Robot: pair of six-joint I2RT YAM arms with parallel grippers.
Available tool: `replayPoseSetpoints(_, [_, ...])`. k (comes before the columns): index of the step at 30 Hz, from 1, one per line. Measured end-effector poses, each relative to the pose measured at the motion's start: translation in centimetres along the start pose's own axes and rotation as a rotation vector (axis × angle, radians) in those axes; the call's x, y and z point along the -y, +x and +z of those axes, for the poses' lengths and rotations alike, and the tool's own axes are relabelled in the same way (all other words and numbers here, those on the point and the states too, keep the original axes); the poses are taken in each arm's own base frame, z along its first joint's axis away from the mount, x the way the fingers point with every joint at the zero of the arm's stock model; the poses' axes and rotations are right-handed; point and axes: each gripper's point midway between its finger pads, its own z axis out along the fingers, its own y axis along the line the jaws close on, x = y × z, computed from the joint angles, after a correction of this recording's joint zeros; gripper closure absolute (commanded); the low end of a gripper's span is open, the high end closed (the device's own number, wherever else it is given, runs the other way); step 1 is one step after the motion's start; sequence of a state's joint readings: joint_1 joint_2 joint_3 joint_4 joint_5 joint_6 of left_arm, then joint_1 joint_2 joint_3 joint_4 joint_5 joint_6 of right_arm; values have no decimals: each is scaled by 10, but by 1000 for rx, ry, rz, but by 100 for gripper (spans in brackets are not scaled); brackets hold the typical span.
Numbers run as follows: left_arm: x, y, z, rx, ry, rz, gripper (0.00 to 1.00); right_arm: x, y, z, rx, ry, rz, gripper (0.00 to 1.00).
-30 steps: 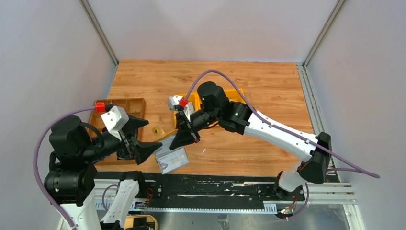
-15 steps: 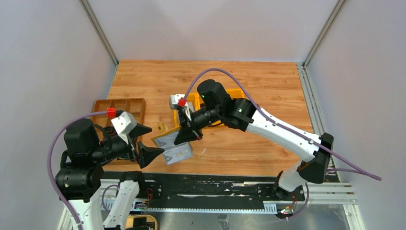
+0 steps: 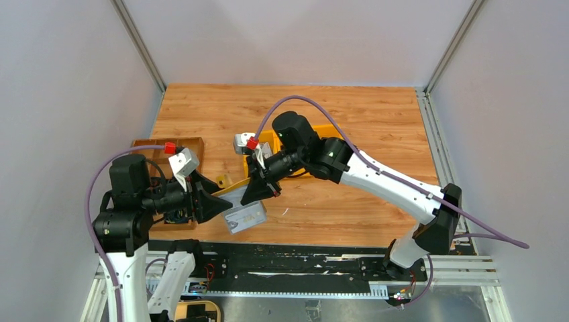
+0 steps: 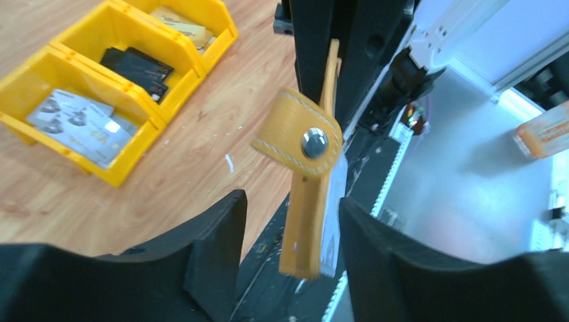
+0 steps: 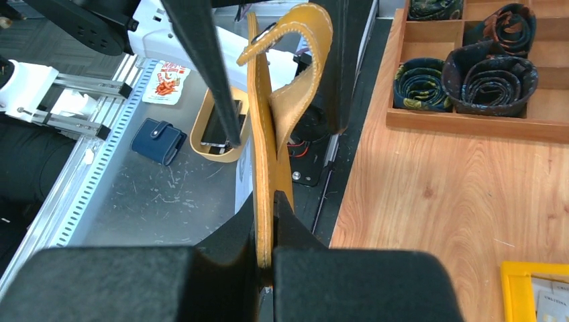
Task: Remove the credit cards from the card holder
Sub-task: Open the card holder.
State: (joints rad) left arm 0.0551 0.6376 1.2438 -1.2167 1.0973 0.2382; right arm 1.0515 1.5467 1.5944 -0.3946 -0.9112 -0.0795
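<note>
One card holder [image 4: 302, 228], two sets of fingers
It is clamped in the right fingers [image 5: 134, 282]; the left fingers [image 4: 201, 261] stand apart, one each side.

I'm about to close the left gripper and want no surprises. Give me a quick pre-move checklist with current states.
1. Right gripper clamped on card holder: ok.
2. Left gripper jaws open, one either side of the holder's free end: ok.
3. Snap flap standing loose off the holder: ok.
4. Pale card edge showing beside the holder: ok.
5. Left fingers lined up on the card alone, not the holder: no.
</note>
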Motion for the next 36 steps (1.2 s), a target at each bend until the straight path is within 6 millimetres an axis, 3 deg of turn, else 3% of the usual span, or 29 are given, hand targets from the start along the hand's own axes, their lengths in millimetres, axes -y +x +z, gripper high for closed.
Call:
replayPoseSetpoints(4, [-4, 1, 5, -14, 28, -43, 76, -1, 4, 7, -8, -32, 11, 95])
replayPoseSetpoints(7, [1, 2, 5, -14, 61, -58, 94, 1, 6, 10, -11, -33, 18, 77])
replayPoseSetpoints(9, [3, 0, 4, -12, 64, -57, 100, 1, 3, 11, -1, -36, 22, 66])
replayPoseSetpoints(13, [4, -3, 2, -7, 48, -38, 100, -3, -8, 13, 82, -54, 27, 56])
replayPoseSetpoints(22, [18, -22, -7, 26, 35, -7, 100, 1, -4, 6, 288, -96, 177, 60])
replayPoseSetpoints(24, [20, -25, -8, 32, 33, -6, 100, 0, -5, 3, 325, -114, 219, 62])
replayPoseSetpoints(29, [20, -30, -9, 39, 24, -21, 100, -7, -15, -2, 398, -165, 251, 78])
replayPoseSetpoints(30, [19, -31, -9, 41, 16, -25, 99, -8, -17, -3, 409, -172, 259, 84])
replayPoseSetpoints(32, [15, -32, -9, 54, -14, -40, 75, -7, -21, -4, 424, -183, 266, 97])
replayPoseSetpoints(34, [8, -30, -7, 77, -56, -54, 45, -4, -21, -5, 431, -184, 281, 100])
replayPoseSetpoints(36, [0, -25, -5, 102, -90, -74, 32, -3, -16, -4, 409, -186, 313, 100])
